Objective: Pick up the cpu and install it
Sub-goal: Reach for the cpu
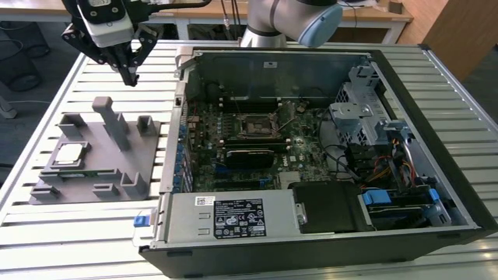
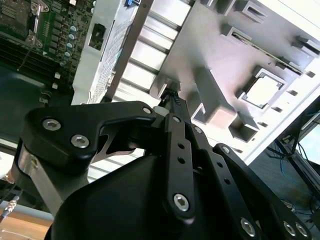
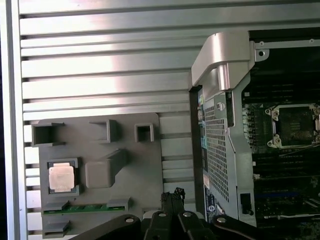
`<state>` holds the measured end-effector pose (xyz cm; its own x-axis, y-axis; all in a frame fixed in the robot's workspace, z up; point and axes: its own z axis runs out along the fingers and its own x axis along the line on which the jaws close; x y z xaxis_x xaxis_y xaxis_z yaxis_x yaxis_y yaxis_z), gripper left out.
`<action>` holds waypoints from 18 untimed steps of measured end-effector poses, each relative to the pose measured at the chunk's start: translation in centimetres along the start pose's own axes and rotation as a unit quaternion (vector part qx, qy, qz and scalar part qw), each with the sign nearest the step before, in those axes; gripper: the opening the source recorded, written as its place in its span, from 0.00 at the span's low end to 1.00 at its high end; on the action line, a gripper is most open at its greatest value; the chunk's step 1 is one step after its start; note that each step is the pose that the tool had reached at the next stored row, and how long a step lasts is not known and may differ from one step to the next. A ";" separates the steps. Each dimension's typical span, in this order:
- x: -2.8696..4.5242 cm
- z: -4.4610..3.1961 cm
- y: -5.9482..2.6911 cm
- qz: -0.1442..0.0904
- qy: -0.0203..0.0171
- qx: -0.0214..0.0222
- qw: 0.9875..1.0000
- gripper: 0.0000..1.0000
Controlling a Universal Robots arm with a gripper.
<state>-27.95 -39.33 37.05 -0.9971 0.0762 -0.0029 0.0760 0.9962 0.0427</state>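
Observation:
The cpu is a small silver square lying flat in a recess of the grey holder block on the slatted table, at the exterior view's left. The first wrist view has the cpu in its pocket, and the second wrist view shows the cpu too. My gripper hangs high above the table beyond the block, well away from the cpu, fingers shut together with nothing between them. Its tips meet between block and case. The empty black socket sits on the motherboard inside the open case.
The open computer case fills the middle and the exterior view's right, with a drive cage, cables and a power supply inside. A green memory stick lies in the block beside the cpu. Upright posts rise from the block.

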 end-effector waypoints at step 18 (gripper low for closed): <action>1.79 0.30 -0.15 0.000 0.001 0.000 1.000 0.11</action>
<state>-29.74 -39.33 36.74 -0.9971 0.0762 -0.0004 0.0761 0.9962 0.0425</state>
